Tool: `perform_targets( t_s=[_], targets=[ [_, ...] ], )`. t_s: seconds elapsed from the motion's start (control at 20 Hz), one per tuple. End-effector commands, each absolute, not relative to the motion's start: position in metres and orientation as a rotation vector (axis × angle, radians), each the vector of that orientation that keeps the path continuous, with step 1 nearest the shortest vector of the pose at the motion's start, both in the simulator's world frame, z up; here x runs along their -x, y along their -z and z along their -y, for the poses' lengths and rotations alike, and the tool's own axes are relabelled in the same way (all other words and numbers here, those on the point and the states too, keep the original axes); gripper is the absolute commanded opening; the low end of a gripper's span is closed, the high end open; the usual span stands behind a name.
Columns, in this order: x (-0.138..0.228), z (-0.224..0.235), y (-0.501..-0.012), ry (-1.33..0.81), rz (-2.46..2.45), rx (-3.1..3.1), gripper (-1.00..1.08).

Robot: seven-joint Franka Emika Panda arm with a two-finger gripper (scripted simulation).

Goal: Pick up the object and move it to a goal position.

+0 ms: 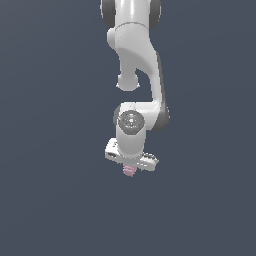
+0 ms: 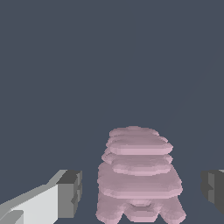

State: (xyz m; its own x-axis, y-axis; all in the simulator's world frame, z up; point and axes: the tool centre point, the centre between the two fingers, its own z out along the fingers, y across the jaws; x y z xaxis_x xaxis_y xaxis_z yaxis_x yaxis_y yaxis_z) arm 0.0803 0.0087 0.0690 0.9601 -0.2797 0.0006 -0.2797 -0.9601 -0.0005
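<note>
Pincer spread wide, grasping nothing, dark pads standing clear on both sides of the pink ridged object, which sits roughly midway between them. Best to stay centred over it, drop a touch lower if room allows, then squeeze evenly across the ridges before lifting off the tabletop. No goal marker visible.

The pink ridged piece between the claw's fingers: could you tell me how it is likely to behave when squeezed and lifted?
The pink ridged piece looks soft and rounded, so it may flex a little. Its stacked ridges may give the fingers some bite, though uneven contact might let it twist. Being far narrower than the claw, it is probably light.
</note>
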Motion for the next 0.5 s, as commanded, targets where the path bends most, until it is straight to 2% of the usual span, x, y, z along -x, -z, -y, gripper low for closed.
perform_targets(
  t_s=[0.0, 0.4, 0.45],
  targets=[
    [-0.079, -0.009, -0.054, -0.001, -0.445, 3.11, 1.0],
    [-0.081, -0.009, -0.041, 0.0, -0.446, 3.11, 1.0],
    [-0.081, -0.009, -0.041, 0.0, -0.446, 3.11, -1.0]
  ],
)
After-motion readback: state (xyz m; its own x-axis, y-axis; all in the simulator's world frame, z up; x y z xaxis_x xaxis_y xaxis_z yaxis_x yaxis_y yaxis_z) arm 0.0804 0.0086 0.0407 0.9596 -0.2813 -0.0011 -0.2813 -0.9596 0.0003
